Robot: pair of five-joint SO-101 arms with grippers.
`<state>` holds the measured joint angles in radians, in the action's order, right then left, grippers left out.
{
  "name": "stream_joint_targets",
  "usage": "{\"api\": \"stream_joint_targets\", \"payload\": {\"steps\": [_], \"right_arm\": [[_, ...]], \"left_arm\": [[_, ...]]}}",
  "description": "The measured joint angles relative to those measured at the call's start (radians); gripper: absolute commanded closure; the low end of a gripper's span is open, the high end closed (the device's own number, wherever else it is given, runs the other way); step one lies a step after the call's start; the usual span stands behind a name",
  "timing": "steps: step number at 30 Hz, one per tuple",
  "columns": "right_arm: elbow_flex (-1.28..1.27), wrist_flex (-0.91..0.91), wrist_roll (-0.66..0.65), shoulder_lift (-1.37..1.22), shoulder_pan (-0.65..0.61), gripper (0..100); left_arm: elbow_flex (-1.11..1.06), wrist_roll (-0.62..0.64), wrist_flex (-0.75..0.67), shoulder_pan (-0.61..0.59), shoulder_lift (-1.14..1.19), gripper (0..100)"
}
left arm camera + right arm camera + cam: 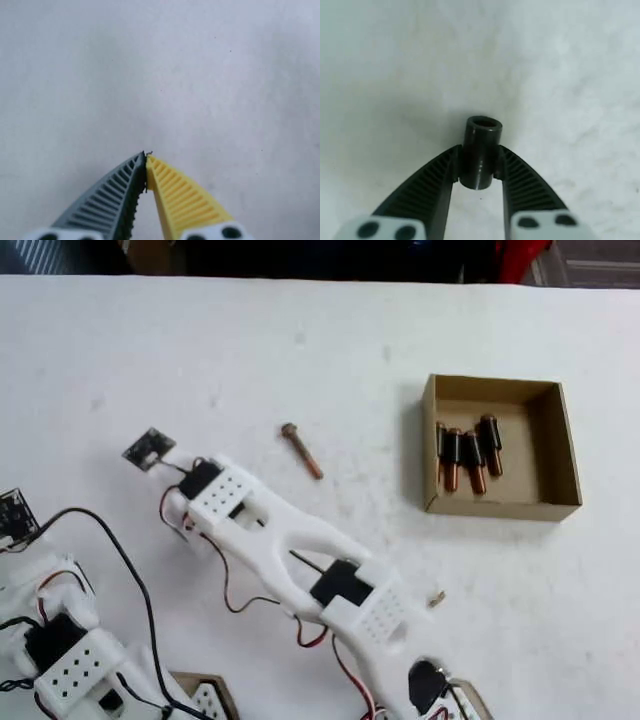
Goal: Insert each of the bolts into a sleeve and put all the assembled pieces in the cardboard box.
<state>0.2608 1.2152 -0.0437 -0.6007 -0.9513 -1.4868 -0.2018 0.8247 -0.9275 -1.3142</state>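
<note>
On the white table point(300, 330) the last pairing is judged to be in hand, since one bolt and one sleeve are left outside the box. A white arm point(290, 540) is stretched across the middle of the table, with its far end near the loose bolt. Which arm this is cannot be settled from above.

The cardboard box point(500, 508) is set toward the table's right side, and four assembled pieces point(467, 454) are already laid side by side in it. The right gripper point(478, 155) is clamped on the black sleeve point(481, 145), whose open bore projects past the fingertips over bare tabletop. The left gripper point(146, 159) is seen with its grey and yellow jaws pressed together on nothing.

The copper-coloured bolt point(301, 451) is lying flat, well apart from the box, with its head toward the table's far edge. For the next move, the empty gripper would have to be opened and closed on the bolt. The shank would then have to be lined up squarely with the bore.

A small brass-coloured bit point(437, 598) is lying beside the arm, and what it is cannot be told. Nothing is seen between bolt and box, though the approach may be crowded by the outstretched arm.
</note>
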Motion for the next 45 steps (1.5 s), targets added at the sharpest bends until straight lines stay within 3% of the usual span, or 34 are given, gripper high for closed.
{"api": "stream_joint_targets", "payload": {"steps": [3,10,23,32,45], "right_arm": [[0.000,0.000,0.000,0.000,0.009,98.6],[0.040,0.107,0.000,0.023,0.107,98.1],[0.052,0.299,-0.002,0.315,0.224,98.1],[0.052,0.442,-0.149,0.572,0.325,98.1],[0.054,0.505,-0.290,0.985,0.600,98.1]], "left_arm": [[0.000,0.000,0.000,0.000,0.000,98],[0.000,0.000,0.000,0.002,0.000,98],[0.000,0.000,0.000,0.002,0.000,98],[0.000,0.000,0.000,0.061,0.000,98],[0.000,0.000,0.000,0.143,0.000,98]]}}
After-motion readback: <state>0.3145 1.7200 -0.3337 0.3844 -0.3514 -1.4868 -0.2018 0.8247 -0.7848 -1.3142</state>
